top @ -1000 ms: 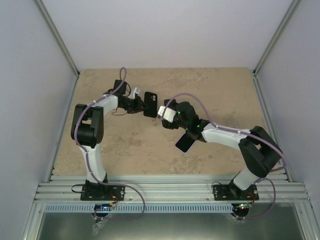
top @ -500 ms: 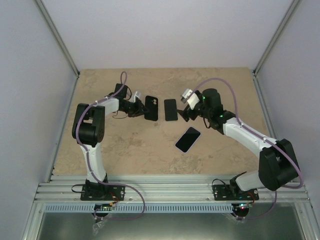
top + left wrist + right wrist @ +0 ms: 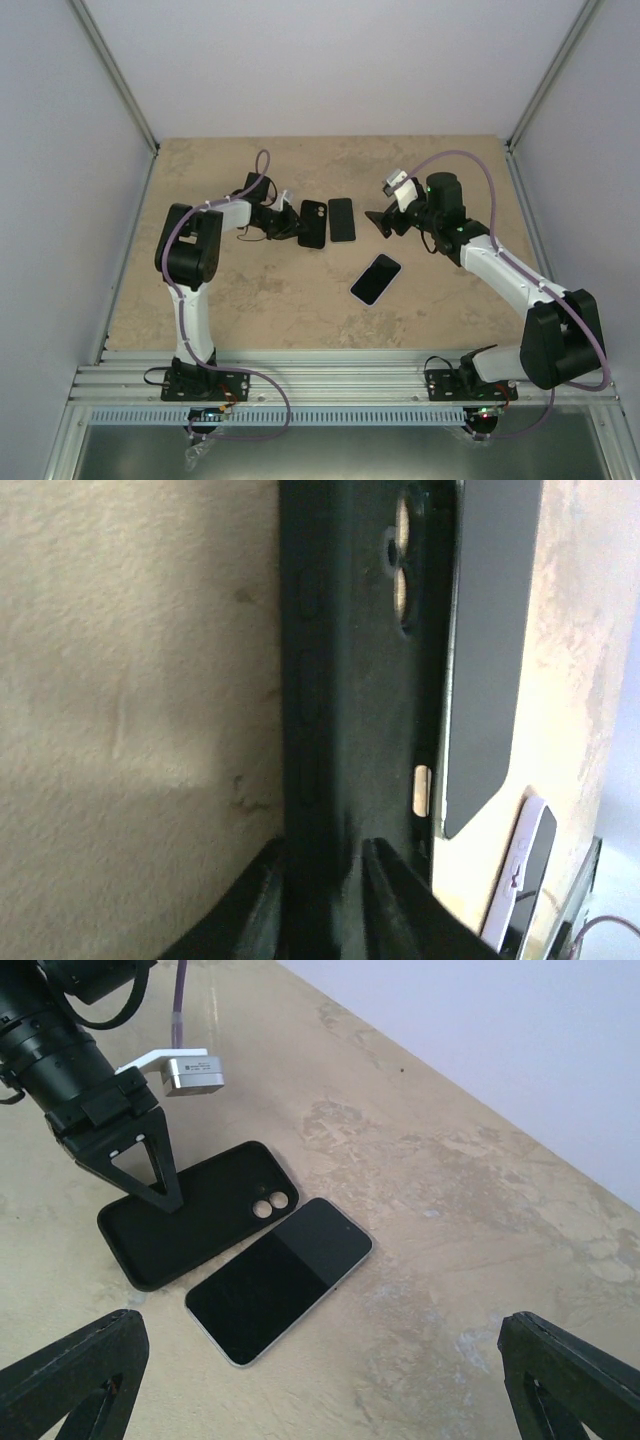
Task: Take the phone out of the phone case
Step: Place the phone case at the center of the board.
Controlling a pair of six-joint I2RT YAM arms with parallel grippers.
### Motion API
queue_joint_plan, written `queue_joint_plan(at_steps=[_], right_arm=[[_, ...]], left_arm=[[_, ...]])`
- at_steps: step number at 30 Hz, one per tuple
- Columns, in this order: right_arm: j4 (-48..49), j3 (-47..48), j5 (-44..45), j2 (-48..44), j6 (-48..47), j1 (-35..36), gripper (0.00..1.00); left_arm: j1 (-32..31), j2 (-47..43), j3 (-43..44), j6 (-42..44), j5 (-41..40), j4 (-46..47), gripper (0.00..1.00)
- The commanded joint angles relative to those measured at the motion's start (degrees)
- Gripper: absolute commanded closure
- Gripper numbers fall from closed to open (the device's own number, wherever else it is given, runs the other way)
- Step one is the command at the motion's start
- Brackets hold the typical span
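The empty black phone case (image 3: 313,222) lies on the table with my left gripper (image 3: 290,222) slightly open and opening at its left edge. In the left wrist view the case (image 3: 350,680) runs up between my fingers (image 3: 265,900). The bare black phone (image 3: 342,219) lies flat, screen up, right beside the case; it also shows in the left wrist view (image 3: 490,650) and the right wrist view (image 3: 280,1280). My right gripper (image 3: 380,222) is open and empty, a little to the right of the phone. The right wrist view shows the case (image 3: 195,1215) and my open right gripper (image 3: 320,1340).
A second phone (image 3: 376,279) with a pale edge lies screen up nearer the front, below the right gripper; its edge shows in the left wrist view (image 3: 520,870). The left gripper's fingers (image 3: 150,1160) rest on the case.
The right gripper drew the phone out of the case, left it on the table, opened and backed off to the right. The left gripper shifted the case slightly right, next to the phone.
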Motion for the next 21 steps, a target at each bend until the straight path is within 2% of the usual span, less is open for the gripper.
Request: queue_joint_plan(at_steps=[1, 4, 7, 10, 12, 15, 18, 21], right_arm=[[0.38, -0.98, -1.41, 0.04, 0.97, -0.32, 0.02], [0.42, -1.15, -1.53, 0.14, 0.8, -0.31, 0.02], [0.28, -1.27, -1.52, -0.15, 0.79, -0.34, 0.02], [-0.07, -0.97, -1.86, -0.71, 1.07, -0.59, 0.02], [-0.29, -0.67, -2.25, -1.15, 1.42, -1.08, 0.02], [-0.83, -0.35, -2.02, -2.13, 1.85, -1.77, 0.02], [-0.97, -0.28, -0.39, -3.87, 2.11, -2.28, 0.02], [-1.84, 0.15, 0.39, -5.94, 2.62, -3.05, 0.02]], left_arm=[[-0.47, 0.3, 0.84, 0.0, -3.87, 0.49, 0.75], [-0.75, -0.84, 0.99, 0.34, -5.82, 0.13, 0.64], [-0.76, -2.36, 1.12, 0.83, -9.37, -0.76, 0.59], [-0.76, -4.45, 1.29, 1.92, -14.31, -1.8, 0.49], [-0.76, -5.98, 1.5, 2.84, -17.24, -2.79, 0.4], [-0.76, -8.47, 1.49, 4.28, -20.57, -3.41, 0.34], [-0.76, -11.69, 1.29, 6.16, -23.93, -4.23, 0.22], [-0.76, -15.14, 1.64, 8.3, -25.97, -5.92, 0.04]])
